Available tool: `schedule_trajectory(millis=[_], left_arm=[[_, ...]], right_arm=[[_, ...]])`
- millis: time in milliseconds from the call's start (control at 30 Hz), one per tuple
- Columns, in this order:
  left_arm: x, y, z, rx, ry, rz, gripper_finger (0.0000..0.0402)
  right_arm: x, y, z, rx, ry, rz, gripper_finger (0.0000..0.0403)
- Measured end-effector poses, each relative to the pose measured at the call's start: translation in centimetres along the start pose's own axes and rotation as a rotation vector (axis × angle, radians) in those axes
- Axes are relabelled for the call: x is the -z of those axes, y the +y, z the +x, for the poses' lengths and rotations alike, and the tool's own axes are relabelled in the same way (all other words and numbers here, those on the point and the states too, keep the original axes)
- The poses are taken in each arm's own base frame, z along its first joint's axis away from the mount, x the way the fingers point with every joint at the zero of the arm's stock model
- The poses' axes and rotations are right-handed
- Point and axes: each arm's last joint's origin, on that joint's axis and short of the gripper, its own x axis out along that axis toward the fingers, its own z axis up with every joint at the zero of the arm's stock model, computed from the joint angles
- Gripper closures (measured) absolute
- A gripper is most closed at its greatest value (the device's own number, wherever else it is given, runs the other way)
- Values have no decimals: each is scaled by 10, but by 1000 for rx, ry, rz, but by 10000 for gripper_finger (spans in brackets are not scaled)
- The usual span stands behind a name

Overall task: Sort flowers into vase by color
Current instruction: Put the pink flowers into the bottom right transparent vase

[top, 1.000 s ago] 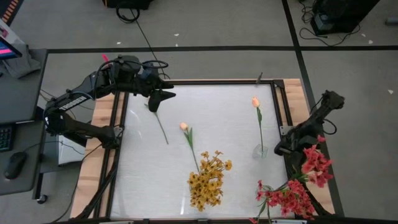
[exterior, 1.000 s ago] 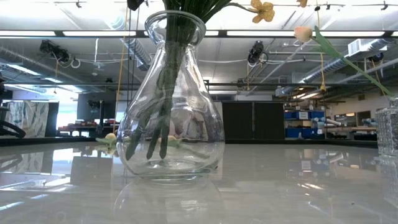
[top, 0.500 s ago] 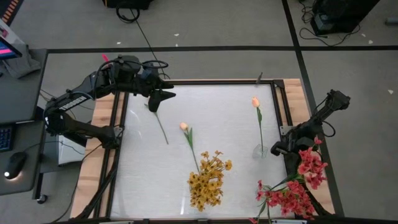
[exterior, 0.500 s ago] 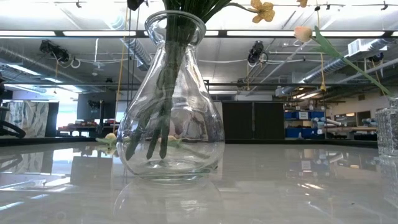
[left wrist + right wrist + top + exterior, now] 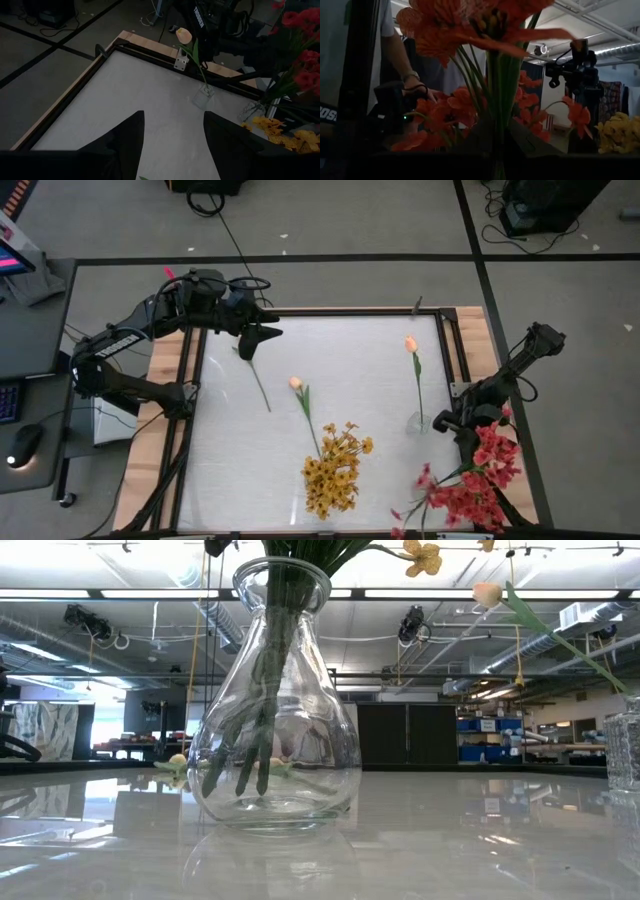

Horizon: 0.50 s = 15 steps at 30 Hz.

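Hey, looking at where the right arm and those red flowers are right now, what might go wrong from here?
The right gripper is shut on a red flower bunch beside the small glass vase holding one peach tulip. A swing could tip that narrow vase.

The bunch overlaps the other red flowers at the table corner, so blooms may tangle and drag them along.

The bushy head may snag on a vase rim.
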Motion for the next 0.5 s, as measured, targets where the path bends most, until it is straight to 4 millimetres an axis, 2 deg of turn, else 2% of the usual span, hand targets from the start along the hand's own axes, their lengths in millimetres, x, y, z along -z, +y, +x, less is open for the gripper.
schedule_trajectory(millis=[500], left_arm=[[0, 0, 0, 0, 0, 0, 191]], right_arm=[[10, -3, 3, 2, 73, 44, 376]])
